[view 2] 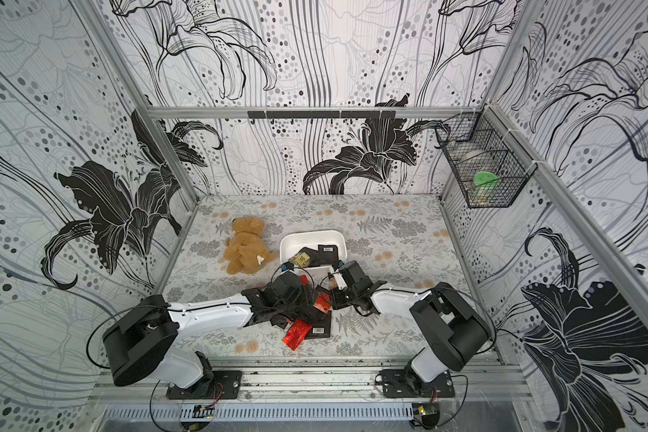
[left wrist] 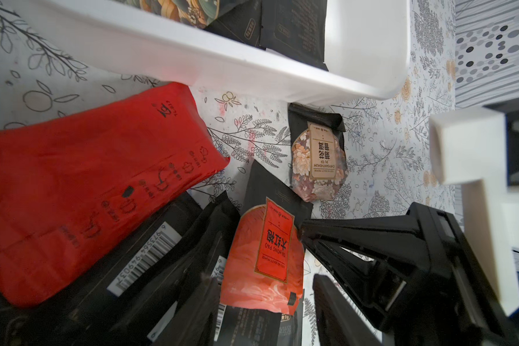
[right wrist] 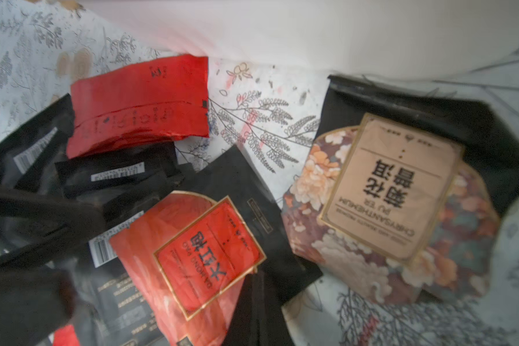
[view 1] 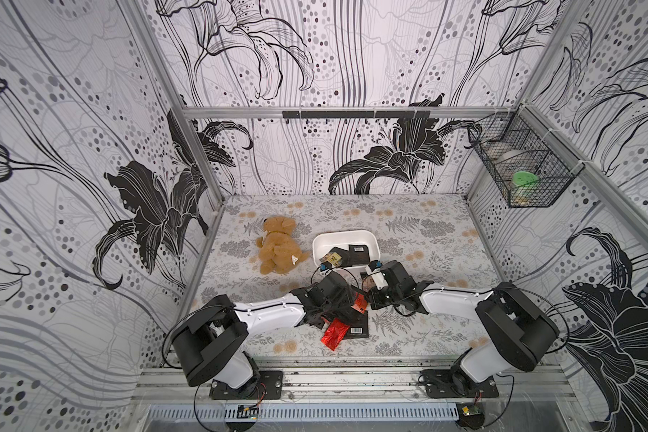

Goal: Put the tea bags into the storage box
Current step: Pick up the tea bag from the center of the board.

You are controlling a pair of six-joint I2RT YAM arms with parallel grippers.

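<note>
1. Left arm [view 1: 270, 312]: reaches inward, forearm low, wrist tipped down over the pile. The left gripper [left wrist: 262, 277] has its jaws apart, straddling the orange-labelled sachet [left wrist: 264, 254].
2. Right arm [view 1: 453, 299]: mirrors it. The right gripper [left wrist: 306, 235] is clenched, with its tip at that sachet's edge.
3. Tea bags [view 1: 356, 329]: heaped on the table [view 1: 427, 232] just beside the storage box [view 1: 347, 233]; several lie inside.

The storage box [view 2: 309, 233] sits mid-table and holds a few tea bags [view 2: 328, 251]. The teddy bear [view 2: 244, 245] lies just beside it at nine o'clock. At the box's six o'clock the left arm [view 2: 210, 314] and right arm [view 2: 393, 299] meet over a loose pile of sachets [view 2: 318, 331]. A wire basket [view 2: 483, 194] hangs at two o'clock.
</note>
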